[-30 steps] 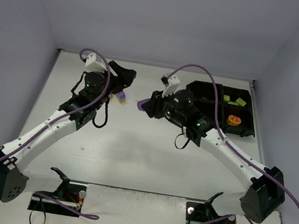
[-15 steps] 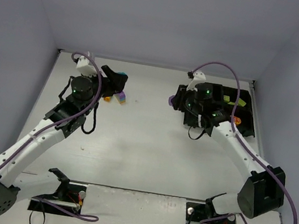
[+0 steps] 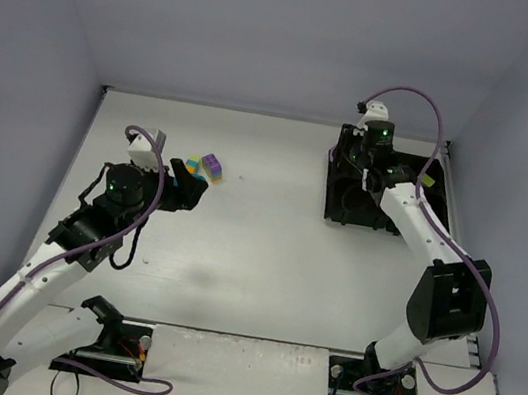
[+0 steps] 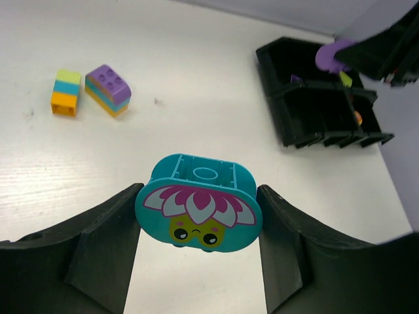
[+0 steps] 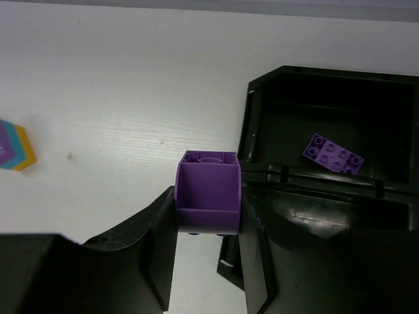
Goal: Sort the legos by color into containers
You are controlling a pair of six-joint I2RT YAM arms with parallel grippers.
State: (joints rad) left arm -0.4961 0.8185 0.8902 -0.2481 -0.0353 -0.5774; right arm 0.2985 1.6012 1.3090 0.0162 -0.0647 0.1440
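Observation:
My left gripper point(image 4: 198, 219) is shut on a cyan oval lego point(image 4: 198, 208) printed with a flower face, and holds it above the table. In the top view this gripper point(image 3: 183, 187) hangs just near of two stacked legos. One stack point(image 4: 66, 93) is lime, cyan and orange, the other point(image 4: 109, 89) has a purple top. My right gripper point(image 5: 208, 209) is shut on a purple lego point(image 5: 208, 190) over the left rim of the black divided tray point(image 5: 327, 78). A flat purple lego point(image 5: 334, 154) lies in the compartment beyond.
The tray point(image 3: 340, 218) stands at the far right, close to the right wall. A lime piece point(image 3: 427, 181) shows in its right side. The two stacks point(image 3: 204, 166) sit at the far left of the table. Grey walls close in the table on three sides.
The left gripper has drawn back toward the near left, carrying the cyan lego. The right gripper has swung from the table's middle to the tray's left edge with the purple lego.

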